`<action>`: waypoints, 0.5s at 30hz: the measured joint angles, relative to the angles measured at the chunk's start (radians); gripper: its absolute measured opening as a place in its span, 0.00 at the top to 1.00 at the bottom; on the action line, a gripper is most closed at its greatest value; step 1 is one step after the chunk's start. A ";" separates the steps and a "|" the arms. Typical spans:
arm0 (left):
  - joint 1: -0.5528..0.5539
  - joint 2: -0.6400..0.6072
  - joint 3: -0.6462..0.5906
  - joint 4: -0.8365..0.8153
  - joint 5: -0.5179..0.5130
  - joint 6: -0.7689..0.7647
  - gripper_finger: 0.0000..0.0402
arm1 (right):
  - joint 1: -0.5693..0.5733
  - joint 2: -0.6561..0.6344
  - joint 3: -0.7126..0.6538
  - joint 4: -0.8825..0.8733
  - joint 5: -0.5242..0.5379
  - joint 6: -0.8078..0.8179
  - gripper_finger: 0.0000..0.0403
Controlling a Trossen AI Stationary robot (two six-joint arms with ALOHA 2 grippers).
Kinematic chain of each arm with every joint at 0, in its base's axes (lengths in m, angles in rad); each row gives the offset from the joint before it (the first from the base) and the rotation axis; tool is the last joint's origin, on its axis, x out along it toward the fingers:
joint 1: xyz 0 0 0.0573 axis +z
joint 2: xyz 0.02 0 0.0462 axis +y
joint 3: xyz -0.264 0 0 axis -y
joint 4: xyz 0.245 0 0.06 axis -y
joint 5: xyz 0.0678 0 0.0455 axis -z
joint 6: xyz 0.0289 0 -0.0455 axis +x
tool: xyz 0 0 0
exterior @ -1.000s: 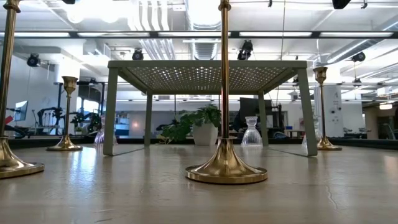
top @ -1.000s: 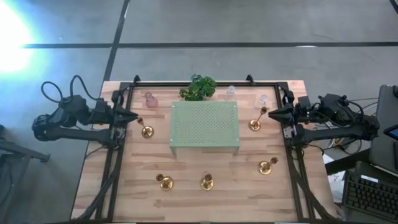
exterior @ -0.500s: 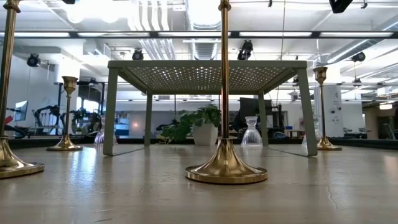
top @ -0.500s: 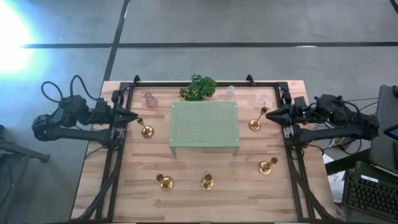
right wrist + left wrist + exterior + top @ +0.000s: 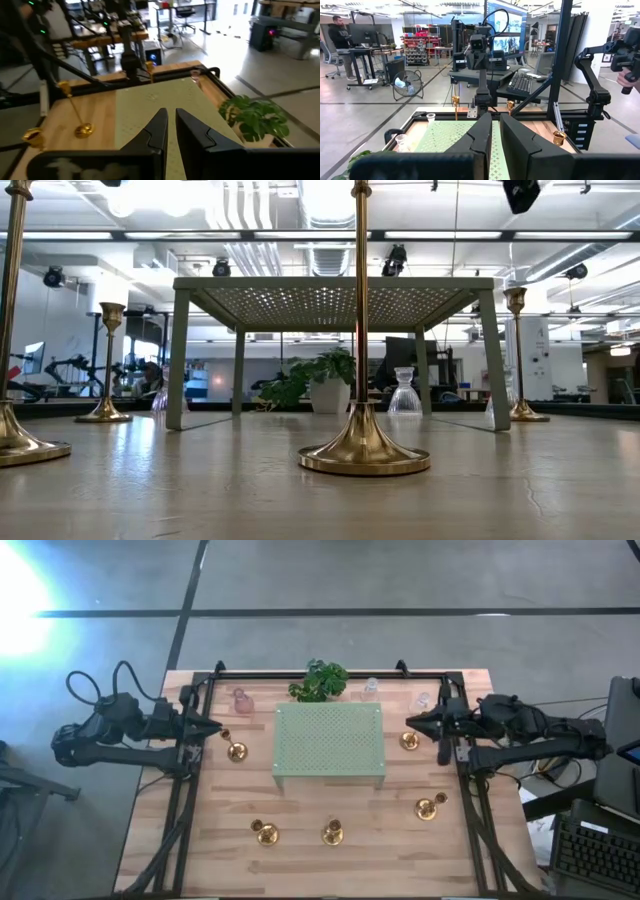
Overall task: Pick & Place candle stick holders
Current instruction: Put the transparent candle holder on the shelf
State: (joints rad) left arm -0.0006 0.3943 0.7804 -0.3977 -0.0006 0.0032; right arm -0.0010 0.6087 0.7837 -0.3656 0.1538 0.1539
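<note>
We see the stand (image 5: pixel 329 740) mid-table, the plant (image 5: pixel 318 681) behind it. One holder (image 5: pixel 236 751) stands left of the stand, another (image 5: pixel 409 740) right, beside the right gripper (image 5: pixel 411 721). Three holders (image 5: pixel 332 832) line the front edge; three glass ones (image 5: pixel 371 688) sit along the back.

Left brass holder (image 5: pixel 14 330): cut off by the low view's left edge and top.
Pink glass holder (image 5: pixel 160 398): mostly hidden behind the stand's leg (image 5: pixel 177 360) (low view).
Right gripper (image 5: pixel 521 194): only its tip enters from above.
</note>
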 joint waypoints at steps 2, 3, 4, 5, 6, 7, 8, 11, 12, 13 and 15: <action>0.000 0.000 0.000 0.000 0.000 0.000 0.89 | 0.000 0.010 0.000 -0.001 0.004 0.000 0.92; 0.000 0.000 0.000 0.000 0.000 0.000 0.89 | 0.000 0.012 0.003 -0.002 0.005 0.000 0.92; 0.000 0.000 0.000 0.000 0.000 0.000 0.89 | 0.000 0.011 0.007 -0.002 0.006 0.001 0.92; 0.000 0.000 0.000 0.000 0.000 0.000 0.89 | 0.000 0.010 0.010 -0.002 0.007 0.002 0.92; 0.000 0.000 0.000 0.000 0.000 0.000 0.89 | 0.000 0.009 0.013 -0.004 0.016 0.002 0.92; 0.000 0.000 0.000 0.000 0.000 0.000 0.89 | 0.001 0.009 0.016 -0.011 0.043 0.003 0.92; 0.000 0.000 0.000 0.000 0.000 0.000 0.89 | 0.001 0.008 0.024 -0.033 0.083 0.004 0.92; 0.000 0.000 0.000 0.000 0.000 0.000 0.89 | 0.001 0.015 0.061 -0.171 0.256 0.045 0.92; 0.000 0.000 0.000 0.000 0.000 0.000 0.89 | 0.001 0.016 0.076 -0.229 0.322 0.080 0.92; 0.000 0.000 0.000 0.000 0.000 0.000 0.89 | 0.001 0.018 0.089 -0.290 0.381 0.120 0.92; 0.000 0.000 0.000 0.000 0.000 0.000 0.89 | 0.001 0.024 0.115 -0.393 0.458 0.193 0.92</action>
State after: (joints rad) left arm -0.0006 0.3943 0.7805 -0.3978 -0.0007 0.0031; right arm -0.0002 0.6323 0.8986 -0.7585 0.6120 0.3465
